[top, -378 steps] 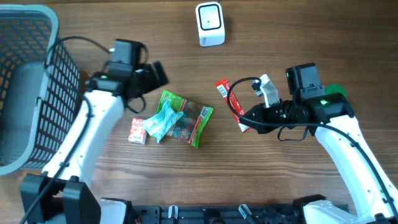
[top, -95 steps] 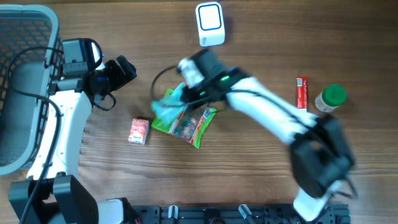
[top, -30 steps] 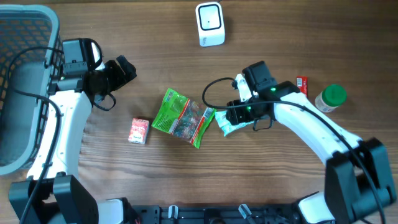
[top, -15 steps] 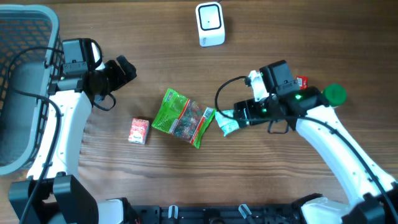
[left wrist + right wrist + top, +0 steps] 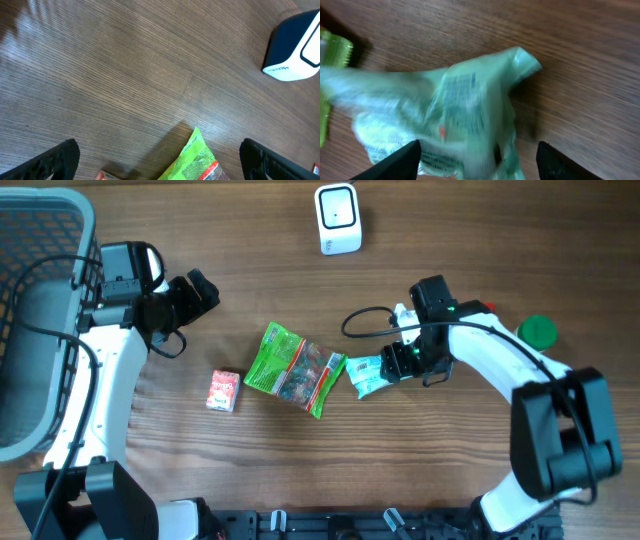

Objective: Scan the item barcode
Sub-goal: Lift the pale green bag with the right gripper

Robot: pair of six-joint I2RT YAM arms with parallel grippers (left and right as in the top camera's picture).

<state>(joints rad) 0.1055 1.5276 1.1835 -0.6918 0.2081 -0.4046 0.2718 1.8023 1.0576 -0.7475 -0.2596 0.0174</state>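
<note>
The item, a pale green crinkled packet, lies on the wooden table just right of a bright green snack bag. My right gripper hangs low over the packet's right end. In the right wrist view the blurred packet fills the space between the wide-apart fingers of the right gripper, with a gap at the right finger; it is open. The white scanner stands at the back edge, also seen as the scanner. My left gripper is open and empty, far left.
A grey mesh basket fills the left edge. A small red box lies left of the snack bag. A green-lidded bottle and a red stick pack sit at the right, behind my right arm.
My right arm carried the pale packet from the snack bag to the right, then swung back in over it; the packet stays on the table. The left arm has shifted a little sideways.
</note>
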